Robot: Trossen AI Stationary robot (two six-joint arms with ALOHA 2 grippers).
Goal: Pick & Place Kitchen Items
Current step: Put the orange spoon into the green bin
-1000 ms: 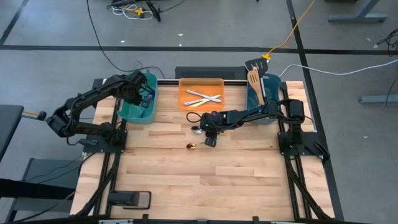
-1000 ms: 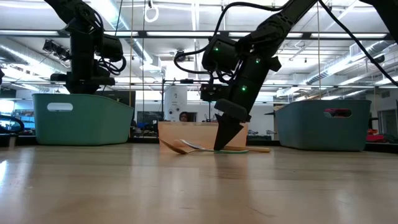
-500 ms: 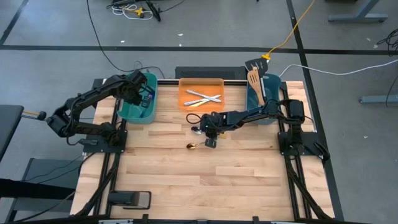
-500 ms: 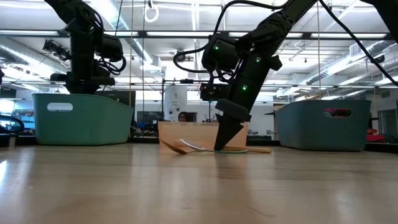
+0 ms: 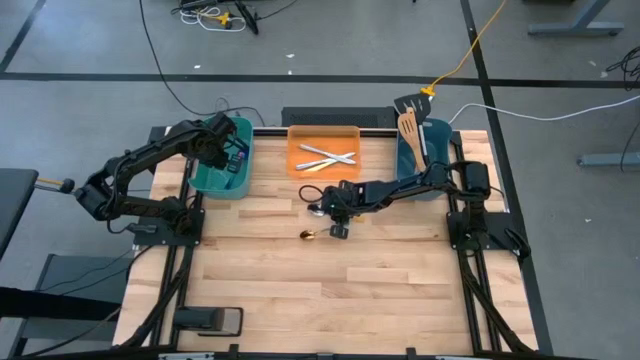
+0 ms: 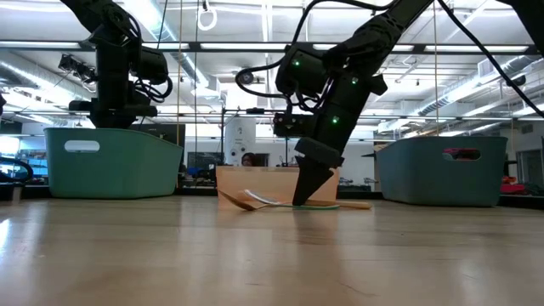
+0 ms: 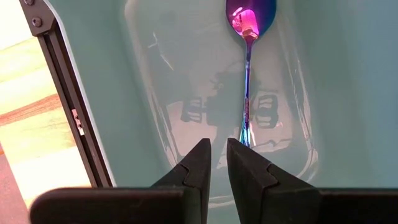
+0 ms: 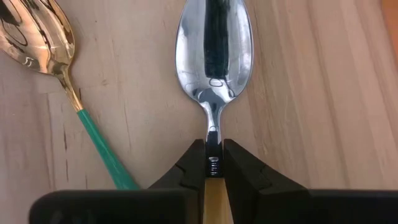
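A silver spoon (image 8: pixel 214 50) with a yellowish handle lies on the wooden table (image 5: pixel 300 290) near its middle, and my right gripper (image 8: pixel 213 146) is shut on it, also seen in the low view (image 6: pixel 303 197). Beside it, toward the near edge, lies a gold spoon (image 8: pixel 34 40) with a green handle (image 8: pixel 102 152); in the high view this gold spoon (image 5: pixel 308 235) shows clearly. My left gripper (image 7: pixel 219 149) hangs over the left teal tub (image 5: pixel 215 178), fingers a narrow gap apart with nothing between them. An iridescent spoon (image 7: pixel 247 68) lies on that tub's floor. My right gripper pinches the silver spoon at its neck (image 8: pixel 213 132), where bowl meets handle, one finger on each side. The fingers slant down from the table's right and lie along the spoon, pointing toward its bowl. The spoon lies on the table, hollow side up.
An orange tray (image 5: pixel 296 165) with silver cutlery stands at the far middle. A second teal tub (image 6: pixel 438 170) at the far right holds wooden spatulas and a black turner (image 5: pixel 408 125) that stick up out of it. Bare wood lies toward the near edge.
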